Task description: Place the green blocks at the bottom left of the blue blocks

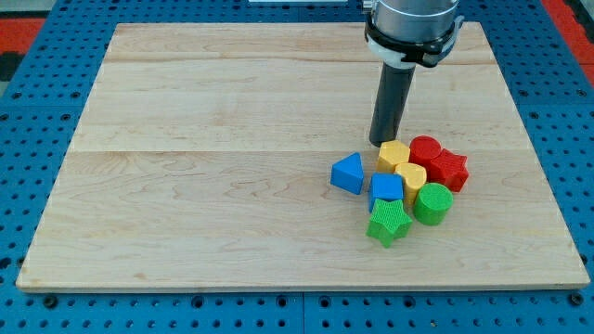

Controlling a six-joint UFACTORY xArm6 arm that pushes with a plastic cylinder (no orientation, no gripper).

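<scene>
Here, taking the blue square block (386, 189) as the landmark, the green star-shaped block (388, 223) lies nearest the view's bottom, touching the landmark's lower edge. The green round cylinder block (432, 203) stands just to the lower right of the landmark, close beside the star. The blue triangular block (348, 173) sits just to the landmark's left, a little higher, near it but seemingly apart. Right of the landmark, a yellow heart-like block (411, 176) presses against it, and a yellow hexagonal block (393, 155) lies just above. Farther right of the landmark are a red star-shaped block (450, 169) and a red round cylinder block (425, 148), packed against the yellow ones. Above the landmark, my tip (381, 144) rests on the light wooden table (204, 176), just beside the yellow hexagon's upper left edge. The rod carries no fingers, so there is no spread or pinch to tell.
</scene>
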